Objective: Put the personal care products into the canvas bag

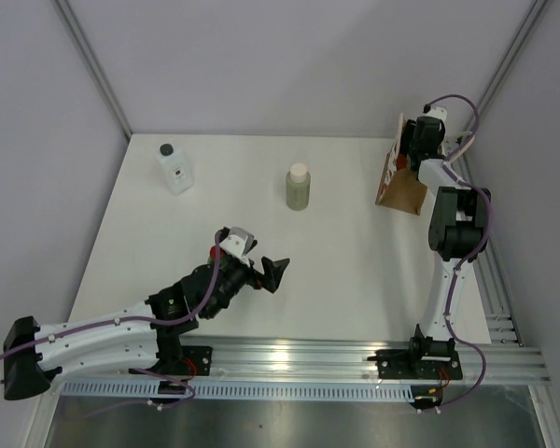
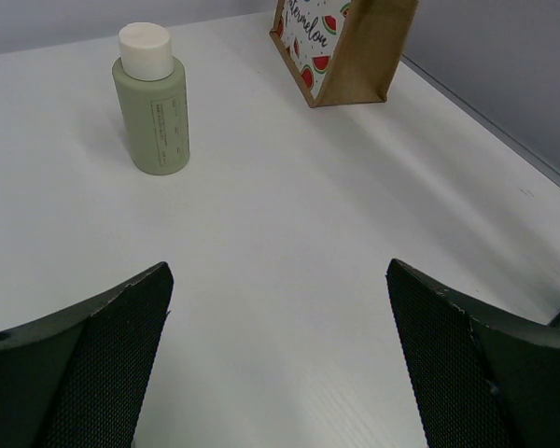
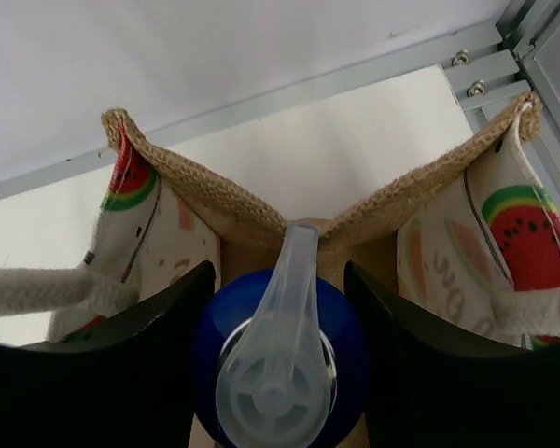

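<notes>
Holding blue-capped bottle (image 3: pixel 278 378) at bag rim (image 3: pixel 210 194), right claw (image 3: pixel 278 273)

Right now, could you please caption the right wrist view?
Right end effector holding the blue-capped bottle at the canvas bag's mouth.

The white table (image 1: pixel 336 271) carries a clear square bottle (image 1: pixel 175 168) near its far left corner, an olive-green bottle (image 1: pixel 299 188) toward the middle of the far edge, and a canvas bag (image 1: pixel 401 191) near the far right corner.
</notes>
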{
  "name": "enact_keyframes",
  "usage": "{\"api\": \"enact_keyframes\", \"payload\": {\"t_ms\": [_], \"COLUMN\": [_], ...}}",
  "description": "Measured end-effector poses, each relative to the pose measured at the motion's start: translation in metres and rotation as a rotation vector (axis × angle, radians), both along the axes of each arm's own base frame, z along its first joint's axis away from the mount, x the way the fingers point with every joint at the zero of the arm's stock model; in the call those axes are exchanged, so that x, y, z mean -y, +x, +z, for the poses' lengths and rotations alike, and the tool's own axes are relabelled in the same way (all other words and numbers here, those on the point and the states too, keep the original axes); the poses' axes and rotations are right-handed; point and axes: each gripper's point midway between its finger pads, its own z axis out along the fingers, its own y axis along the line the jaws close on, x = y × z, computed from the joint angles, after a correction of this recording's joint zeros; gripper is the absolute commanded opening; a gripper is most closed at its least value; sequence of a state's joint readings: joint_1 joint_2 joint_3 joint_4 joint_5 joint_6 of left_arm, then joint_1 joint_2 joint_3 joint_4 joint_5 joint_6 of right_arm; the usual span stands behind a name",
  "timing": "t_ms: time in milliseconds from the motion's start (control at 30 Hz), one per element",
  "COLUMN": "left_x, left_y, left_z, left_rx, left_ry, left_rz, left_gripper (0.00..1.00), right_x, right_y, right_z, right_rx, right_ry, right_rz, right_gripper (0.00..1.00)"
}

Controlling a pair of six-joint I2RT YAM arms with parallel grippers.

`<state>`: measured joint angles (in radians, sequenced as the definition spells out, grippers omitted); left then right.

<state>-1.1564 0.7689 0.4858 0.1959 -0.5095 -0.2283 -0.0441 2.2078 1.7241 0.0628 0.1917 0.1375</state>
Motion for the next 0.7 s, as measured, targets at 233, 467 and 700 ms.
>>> {"api": "enact_keyframes", "payload": {"t_ms": [233, 467, 700], "left_x": [0.000, 0.000, -0.001], "left_y": [0.000, 0.000, 0.001], "left_z": [-0.001, 0.000, 0.000], "left_rx": [-0.001, 0.000, 0.001], "left_ry": [0.002, 0.001, 0.002], "left_rz": [0.000, 0.000, 0.009], "left_gripper": [0.99, 0.99, 0.99], "right_x": [-0.001, -0.001, -0.002], "right_y": [0.003, 0.002, -0.002], "right_z": [-0.001, -0.002, 0.019], "right_rx": [0.015, 0.010, 0.027], "right_ry": [0.002, -0.001, 0.004], "right_rz": [0.006, 0.006, 0.013], "right_gripper": [0.47, 0.66, 0.81]}}
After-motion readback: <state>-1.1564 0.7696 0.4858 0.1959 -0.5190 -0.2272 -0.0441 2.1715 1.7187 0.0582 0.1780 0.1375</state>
